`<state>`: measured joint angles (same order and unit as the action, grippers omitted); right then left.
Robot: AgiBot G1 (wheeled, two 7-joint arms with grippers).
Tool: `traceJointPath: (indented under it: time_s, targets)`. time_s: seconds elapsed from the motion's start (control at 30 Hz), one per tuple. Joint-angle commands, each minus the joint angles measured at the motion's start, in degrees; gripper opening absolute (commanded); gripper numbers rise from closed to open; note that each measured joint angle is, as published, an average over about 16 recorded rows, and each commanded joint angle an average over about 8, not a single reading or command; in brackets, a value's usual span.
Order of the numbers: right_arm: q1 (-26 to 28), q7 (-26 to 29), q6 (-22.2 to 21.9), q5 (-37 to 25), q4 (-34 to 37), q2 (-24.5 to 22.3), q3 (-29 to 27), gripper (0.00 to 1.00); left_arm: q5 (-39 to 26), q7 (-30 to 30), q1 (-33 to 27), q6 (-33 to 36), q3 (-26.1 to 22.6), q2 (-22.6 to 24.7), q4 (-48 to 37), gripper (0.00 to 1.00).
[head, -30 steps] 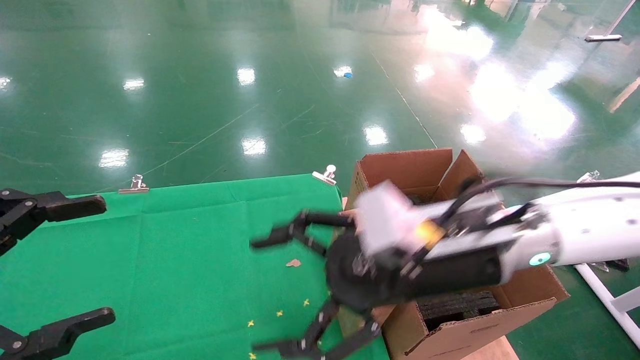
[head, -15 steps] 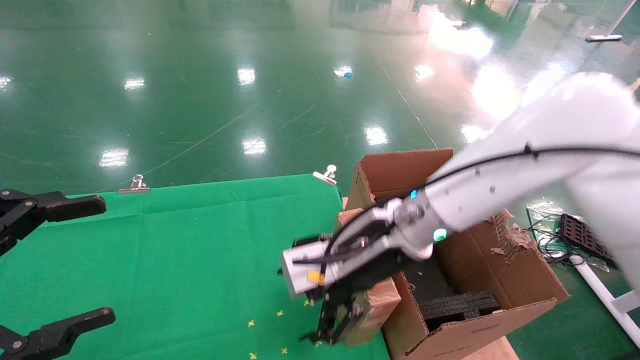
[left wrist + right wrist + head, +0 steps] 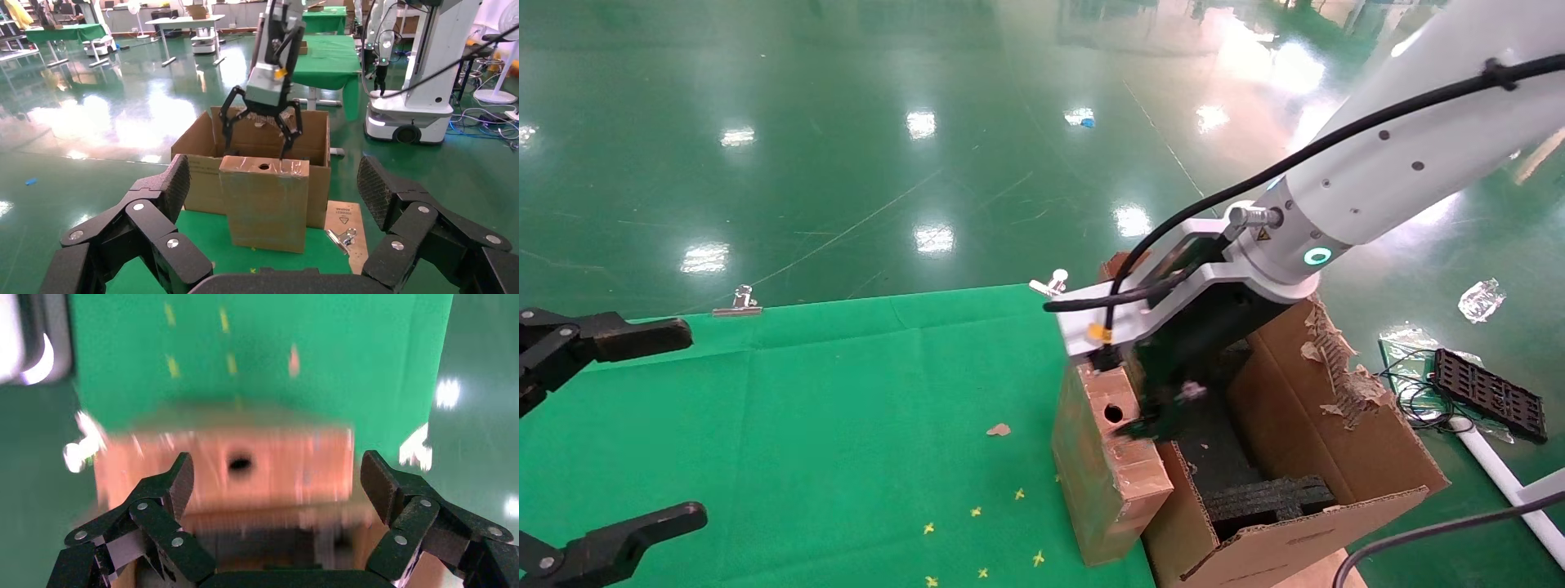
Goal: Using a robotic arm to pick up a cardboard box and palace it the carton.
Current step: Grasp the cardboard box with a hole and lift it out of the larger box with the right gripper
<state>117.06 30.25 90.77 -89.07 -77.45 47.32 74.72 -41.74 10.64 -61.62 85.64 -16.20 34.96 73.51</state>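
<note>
The cardboard box [image 3: 1103, 478] stands on end at the green table's right edge, its taped top face with a round hole [image 3: 1113, 412] facing up. It rests against the carton [image 3: 1336, 457], whose torn flap [image 3: 1332, 367] and black foam inserts [image 3: 1267, 498] show. The white robotic arm [image 3: 1385, 171] reaches down over it. My right gripper [image 3: 1160, 408] hangs open just above the box's top, on the carton side, one fingertip near the top edge. From the left wrist the box [image 3: 264, 205] shows under that gripper [image 3: 257, 147]. My left gripper [image 3: 641, 425] is parked open at the far left.
Binder clips [image 3: 1052, 286] [image 3: 737, 302] pin the green cloth [image 3: 805, 425] at its far edge. A cardboard scrap [image 3: 999, 429] and yellow specks lie on the cloth. A black tray and cables [image 3: 1487, 394] lie on the floor to the right.
My right arm swung down from higher over the table's edge; its open gripper now hovers over the box's top. The left gripper stayed still.
</note>
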Motion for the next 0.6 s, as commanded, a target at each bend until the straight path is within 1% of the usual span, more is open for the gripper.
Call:
traceJointPath:
  time_s: [0.03, 0.13, 0.27, 0.5, 0.6]
  targets:
    - [3.1, 2.0, 0.0, -2.2, 0.0, 0.7, 4.7, 1.0, 0.0, 0.0, 0.0, 0.0, 0.0, 0.0, 0.0, 1.0]
    - [5.2, 4.3, -0.5, -2.9, -0.2, 2.2, 9.6, 1.0, 0.0, 0.0, 0.0, 0.0, 0.0, 0.0, 0.0, 1.0]
    - [6.8, 5.9, -1.2, -1.6, -0.3, 3.2, 13.4, 1.0, 0.0, 0.0, 0.0, 0.0, 0.0, 0.0, 0.0, 1.0]
    - [8.6, 7.5, -2.3, 0.8, -0.3, 4.0, 16.5, 1.0, 0.0, 0.0, 0.0, 0.0, -0.1, 0.0, 0.0, 1.0]
    - [9.1, 10.0, -2.8, 1.9, 0.0, 3.9, 17.0, 1.0, 0.1, 0.0, 0.0, 0.0, -0.1, 0.0, 0.0, 1.0]
